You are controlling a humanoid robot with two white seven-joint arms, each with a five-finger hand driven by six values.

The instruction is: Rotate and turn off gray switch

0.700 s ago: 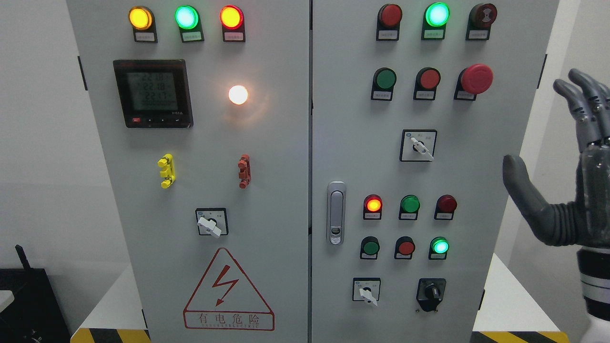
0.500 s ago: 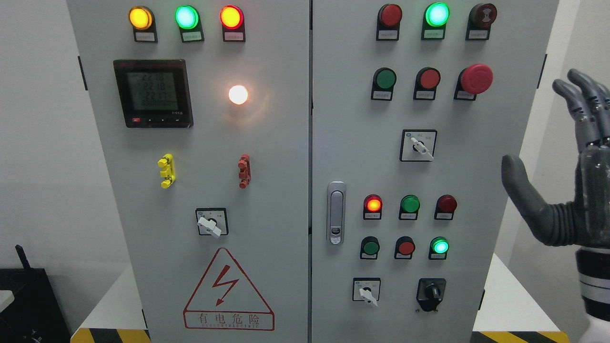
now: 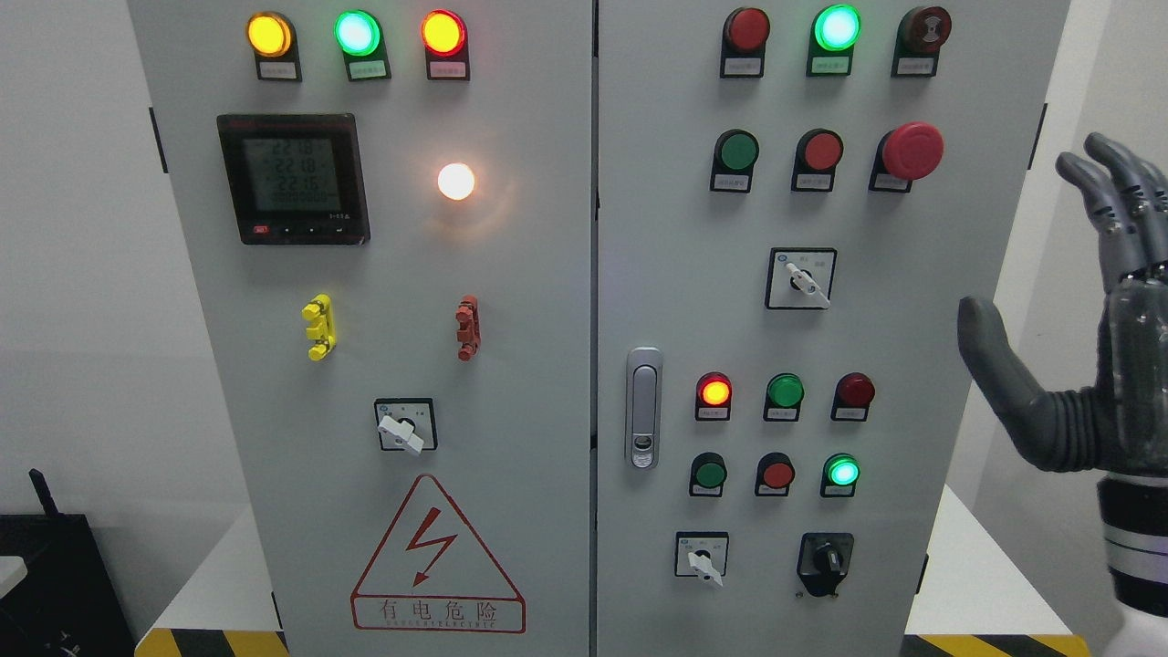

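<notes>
Grey two-door control cabinet (image 3: 566,301) filling the view, right hand (image 3: 1077,365) raised beside its right edge with fingers spread and holding nothing, gray switch (image 3: 801,278) mid right door, lever slanting down-right, well apart from the hand

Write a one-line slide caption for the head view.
Right hand raised open beside the control cabinet, clear of its rotary switches, indicator lamps lit.

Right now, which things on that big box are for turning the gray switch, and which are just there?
For the job: right hand, open beside the cabinet; gray switch.

Just there: red mushroom button, door handle, meter screen, lightning warning sign.
</notes>
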